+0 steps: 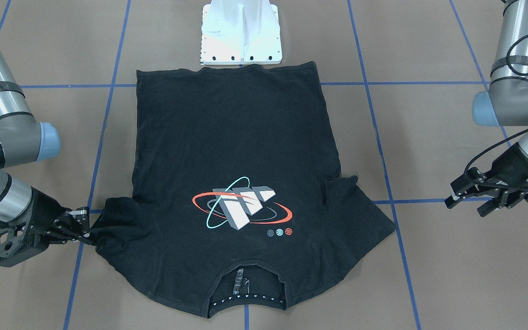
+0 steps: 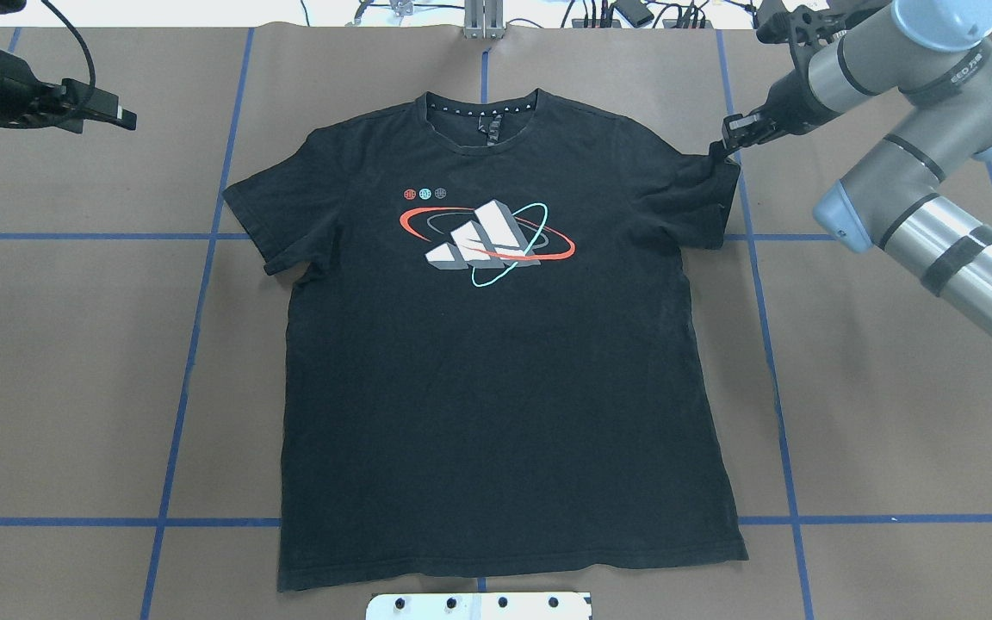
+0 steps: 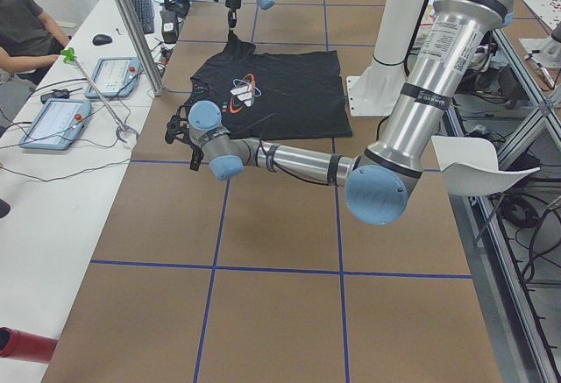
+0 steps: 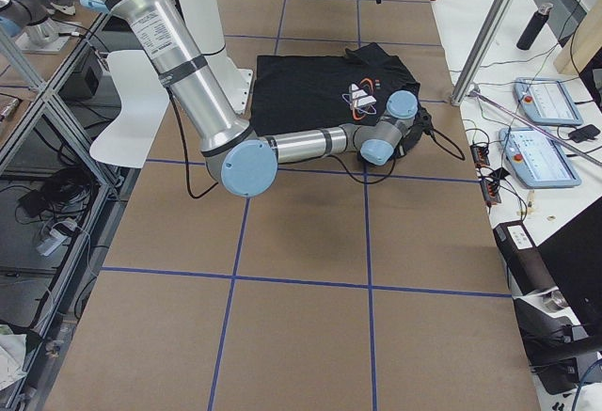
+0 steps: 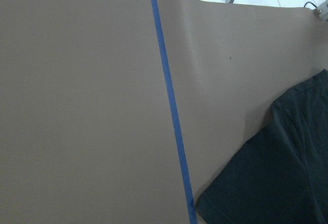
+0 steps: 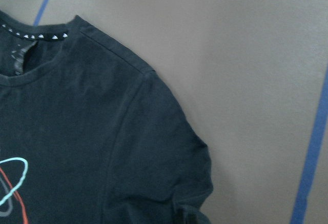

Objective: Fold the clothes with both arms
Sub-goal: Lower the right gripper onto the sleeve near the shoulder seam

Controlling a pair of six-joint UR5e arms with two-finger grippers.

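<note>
1. Table (image 2: 74, 387): brown top w/ blue tape grid.
2. T-shirt (image 2: 496, 387): black, flat at table ctr, print (image 2: 487, 241) up, collar toward far edge in overhead view.
3. Right arm (image 2: 961, 258): reaches in to sleeve (image 2: 703, 198) on its side.
4. Left arm (image 1: 516, 46): off at other side, well apart from T-shirt.
5. Right claw (image 2: 730, 138): pinched tight on sleeve edge, cloth bunched there.
6. Left claw (image 1: 466, 205): fingers spread, holding nothing, over bare table.
</note>
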